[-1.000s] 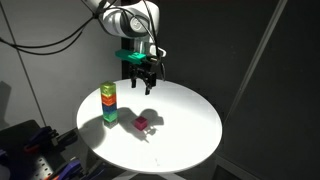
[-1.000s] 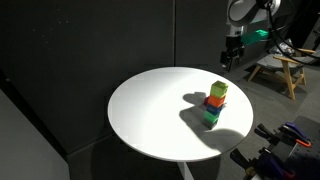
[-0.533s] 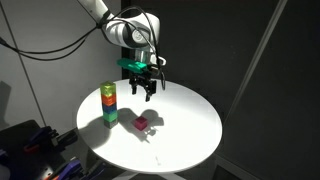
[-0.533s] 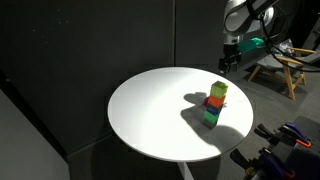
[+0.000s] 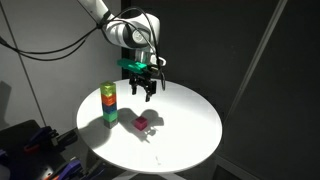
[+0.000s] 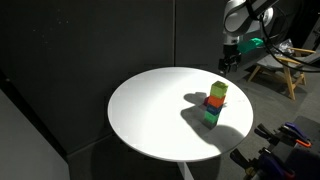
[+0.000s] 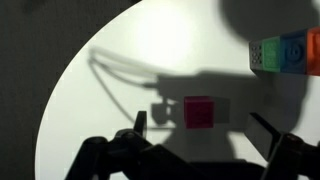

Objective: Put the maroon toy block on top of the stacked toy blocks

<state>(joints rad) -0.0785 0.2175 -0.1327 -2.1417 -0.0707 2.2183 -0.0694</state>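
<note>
The maroon toy block (image 5: 142, 124) lies on the round white table (image 5: 185, 130), apart from the stack. In the wrist view the block (image 7: 199, 112) sits between and ahead of my fingers. The stacked toy blocks (image 5: 108, 104) stand upright near the table's edge, orange and blue above green; they also show in an exterior view (image 6: 215, 104) and at the wrist view's edge (image 7: 285, 52). My gripper (image 5: 144, 90) hangs open and empty in the air above the table, higher than the block; it also shows in an exterior view (image 6: 228, 62) and in the wrist view (image 7: 205, 130).
The table (image 6: 150, 110) is round with a drop on every side. A dark curtain stands behind it. Wooden furniture (image 6: 275, 70) stands beyond the table. Clamps lie on a dark raised surface beside the table.
Over the last second my gripper moved down, still open. It has held still in the last half second. The blocks have not moved.
</note>
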